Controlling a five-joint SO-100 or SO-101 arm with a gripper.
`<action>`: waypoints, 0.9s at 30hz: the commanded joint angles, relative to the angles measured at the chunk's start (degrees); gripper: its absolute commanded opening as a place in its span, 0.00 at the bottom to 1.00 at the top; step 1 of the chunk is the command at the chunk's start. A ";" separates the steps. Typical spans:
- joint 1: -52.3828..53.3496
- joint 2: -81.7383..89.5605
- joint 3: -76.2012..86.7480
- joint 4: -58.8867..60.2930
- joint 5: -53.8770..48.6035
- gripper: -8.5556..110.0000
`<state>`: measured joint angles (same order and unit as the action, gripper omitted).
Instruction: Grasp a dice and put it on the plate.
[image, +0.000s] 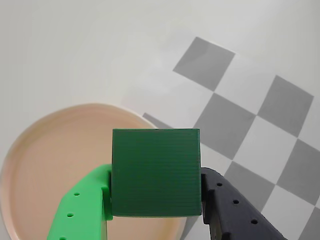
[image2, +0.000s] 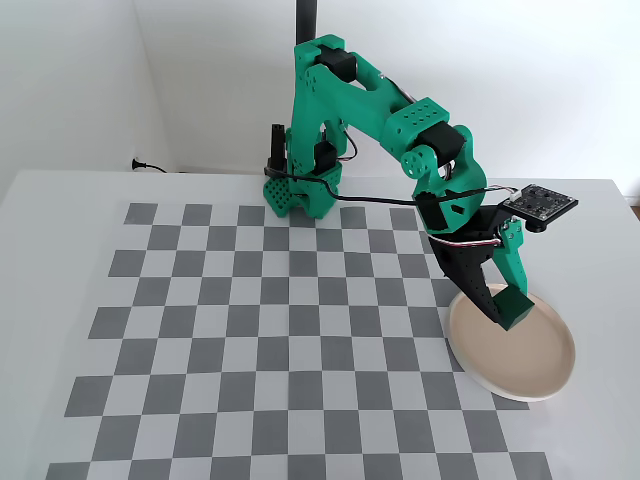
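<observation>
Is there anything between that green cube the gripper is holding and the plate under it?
Nothing. In the fixed view the dice hangs in the gripper over the plate, with only bare plate surface beneath it.

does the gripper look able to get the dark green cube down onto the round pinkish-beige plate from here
Probably yes. The gripper holds the dark green cube directly over the round pinkish-beige plate, whose surface looks bare, so nothing appears to block lowering it.

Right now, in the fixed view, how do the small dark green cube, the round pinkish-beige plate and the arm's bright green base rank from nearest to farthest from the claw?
1. Small dark green cube: clamped in the gripper.
2. Round pinkish-beige plate: just beneath, at right.
3. Bright green base: far back, upper centre.
</observation>
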<state>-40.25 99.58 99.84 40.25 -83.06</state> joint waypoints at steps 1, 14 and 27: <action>-2.64 0.26 -2.02 -1.49 -0.88 0.04; -10.81 -17.67 -8.70 -6.59 3.78 0.04; -10.55 -32.26 -25.49 -2.72 6.86 0.16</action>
<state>-52.03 66.53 83.23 36.65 -76.46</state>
